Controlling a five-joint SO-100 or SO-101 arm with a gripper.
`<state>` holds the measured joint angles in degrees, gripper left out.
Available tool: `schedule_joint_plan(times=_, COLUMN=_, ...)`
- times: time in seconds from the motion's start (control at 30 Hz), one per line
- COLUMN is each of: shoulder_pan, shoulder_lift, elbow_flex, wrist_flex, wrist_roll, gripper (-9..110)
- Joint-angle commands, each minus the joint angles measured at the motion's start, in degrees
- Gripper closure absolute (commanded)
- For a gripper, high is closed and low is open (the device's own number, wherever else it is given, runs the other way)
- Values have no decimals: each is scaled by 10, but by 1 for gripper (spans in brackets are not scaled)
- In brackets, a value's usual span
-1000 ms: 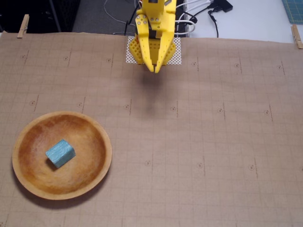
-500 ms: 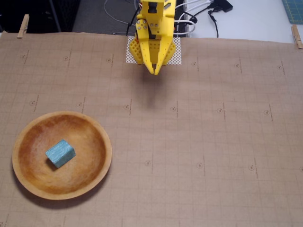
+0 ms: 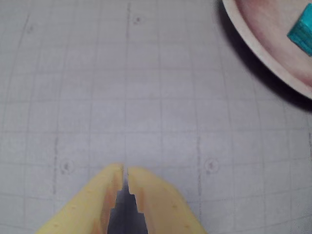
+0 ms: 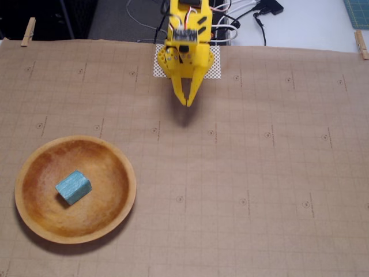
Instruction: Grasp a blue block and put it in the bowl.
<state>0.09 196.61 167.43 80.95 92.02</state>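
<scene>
The blue block (image 4: 74,186) is a small turquoise cuboid lying inside the wooden bowl (image 4: 118,167), near the bowl's middle, at the lower left of the fixed view. In the wrist view the block (image 3: 302,31) shows at the top right edge, inside the bowl (image 3: 253,41). My yellow gripper (image 4: 188,103) hangs above the paper near the table's far middle, well apart from the bowl. Its fingers (image 3: 146,195) meet at the tips and hold nothing; in the wrist view the gripper (image 3: 125,169) points at bare gridded paper.
Brown gridded paper (image 4: 242,173) covers the table, held by wooden clothespins (image 4: 27,32) at the far corners. A white mesh pad (image 4: 214,68) lies under the arm's base. Cables (image 4: 242,17) lie behind the table's far edge.
</scene>
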Motion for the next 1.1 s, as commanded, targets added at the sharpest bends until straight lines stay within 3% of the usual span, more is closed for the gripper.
schedule_joint_plan(times=0.0, shoulder_pan=-4, shoulder_lift=5, elbow_flex=16, wrist_flex=-1, wrist_roll=-4, gripper=103)
schedule_joint_plan(times=0.43, shoulder_pan=-4, shoulder_lift=3, elbow_flex=118, wrist_flex=-111, wrist_roll=-5, gripper=103)
schedule_joint_plan(times=1.07, shoulder_pan=1, shoulder_lift=-8, elbow_flex=119, wrist_flex=-35, wrist_roll=-6, gripper=103)
